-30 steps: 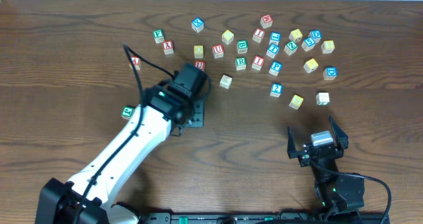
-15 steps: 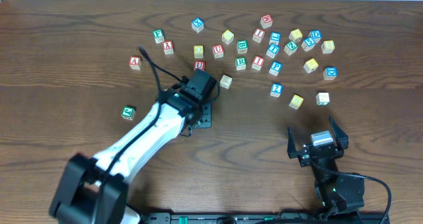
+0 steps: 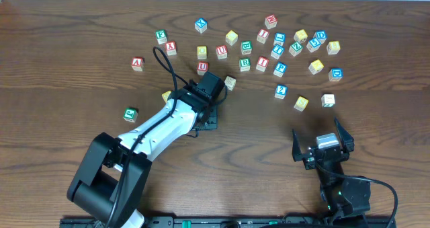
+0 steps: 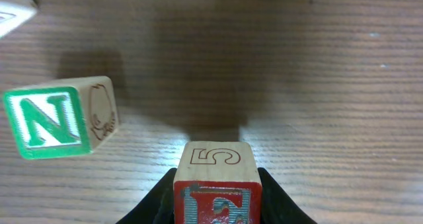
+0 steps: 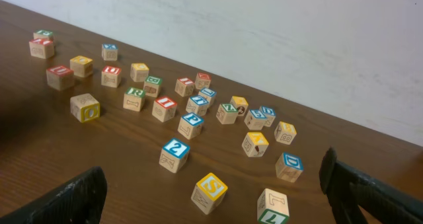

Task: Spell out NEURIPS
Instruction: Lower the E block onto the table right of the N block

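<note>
E block [image 4: 213, 159] rides clamped in our left claw [image 4: 213, 204], which has swung rightward across the bench [image 4: 344, 85] in the last second. The green N block [image 4: 46, 121] now lies ahead and left of it, so we judge E lands beside N next. Our right claw [image 5: 213, 168] gapes wide, empty.

Left wrist cam: green N block [image 4: 46, 121], plus a 5 on top of the red-fronted block [image 4: 215, 159]. Right wrist cam: blue 2 block [image 5: 174, 152], yellow S block [image 5: 210, 189].
</note>
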